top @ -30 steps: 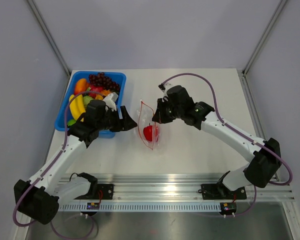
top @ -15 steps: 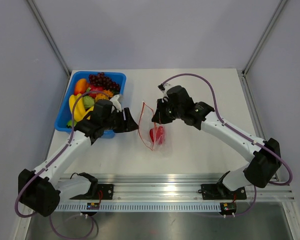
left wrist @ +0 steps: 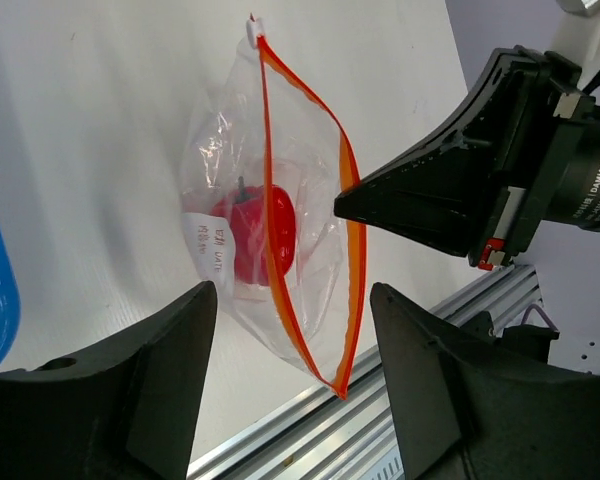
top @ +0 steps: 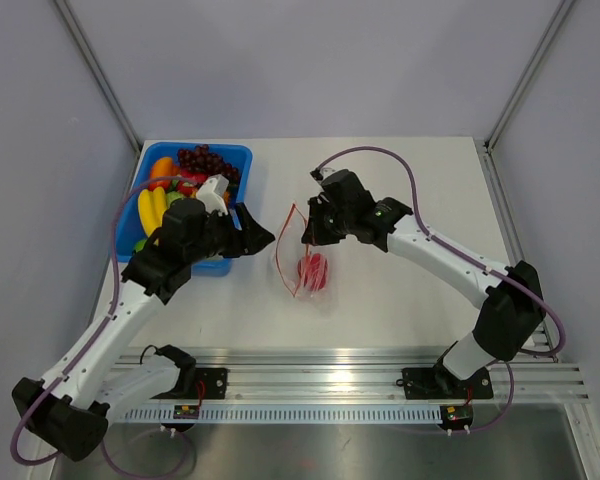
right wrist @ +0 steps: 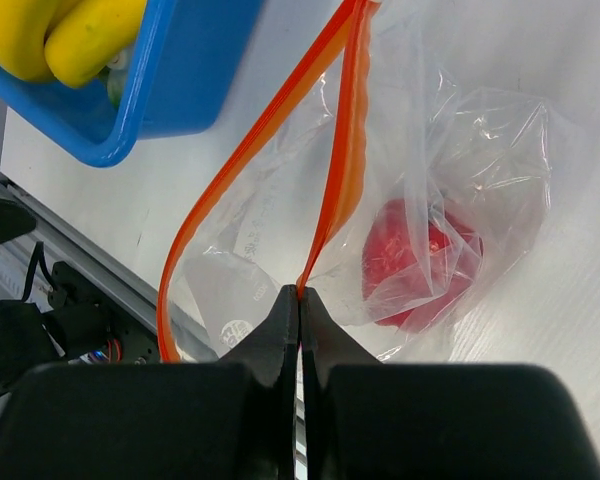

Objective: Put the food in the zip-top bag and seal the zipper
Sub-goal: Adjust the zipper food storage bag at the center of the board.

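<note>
The clear zip-top bag [top: 292, 272] stands on the table with its mouth open and a red toy fruit [top: 311, 270] inside. My right gripper [top: 307, 236] is shut on one lip of the orange zipper [right wrist: 342, 160], holding it up; the red fruit [right wrist: 415, 265] lies below it in the bag. My left gripper [top: 257, 237] is open and empty just left of the bag. In the left wrist view its jaws [left wrist: 292, 292] frame the open mouth, the zipper [left wrist: 276, 200] and the red fruit [left wrist: 255, 235]. More food, bananas [top: 152, 208] and grapes [top: 205, 160], lies in the tray.
The blue tray [top: 246, 160] of toy fruit stands at the back left, right behind my left gripper; its corner [right wrist: 170, 90] shows in the right wrist view. An aluminium rail [top: 310, 370] runs along the table's near edge.
My right gripper has barely moved and still holds the zipper lip, the bag's mouth about as open as before. My left arm has shifted, its gripper staying open beside the bag.
</note>
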